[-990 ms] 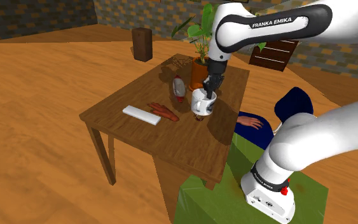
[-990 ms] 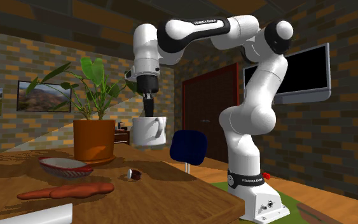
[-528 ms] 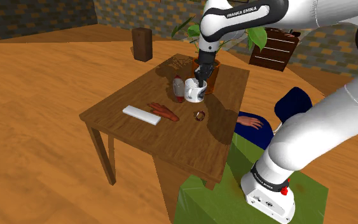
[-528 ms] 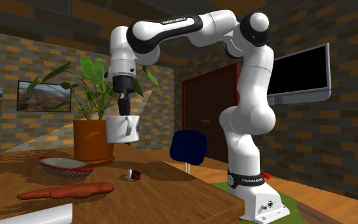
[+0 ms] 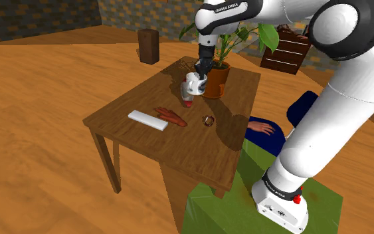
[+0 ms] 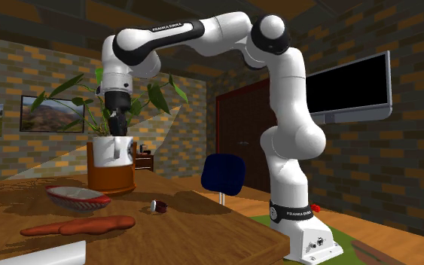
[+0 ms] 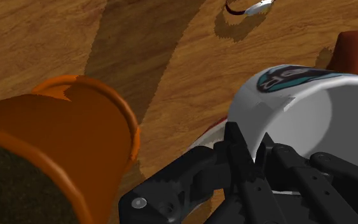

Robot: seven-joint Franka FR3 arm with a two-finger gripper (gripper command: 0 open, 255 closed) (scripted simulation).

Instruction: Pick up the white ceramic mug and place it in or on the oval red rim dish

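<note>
A white mug (image 5: 194, 84) with a teal and black mark hangs above the wooden table (image 5: 139, 100), my gripper (image 5: 202, 69) shut on its rim. In the shoulder view the mug covers most of the oval red-rimmed dish (image 5: 186, 98), next to the orange plant pot (image 5: 217, 80). From the second exterior view, the mug (image 6: 116, 147) and gripper (image 6: 117, 129) stand in front of the pot (image 6: 111, 173), higher than the dish (image 6: 76, 196) and off to its right. At the wrist, black fingers (image 7: 234, 149) clasp the mug (image 7: 304, 108), the pot (image 7: 63, 146) close beside.
On the table lie a flat white bar (image 5: 147, 119), an orange-red object (image 5: 171, 117) and a small ring-like item (image 5: 208, 120). A dark box (image 5: 149, 46) stands on the floor behind. A blue chair (image 5: 305, 110) is near the green stand (image 5: 232, 206).
The arm carried the mug away from the stand, from above the small ring-like item to beside the pot and over the dish. The grip on the mug is unchanged.
</note>
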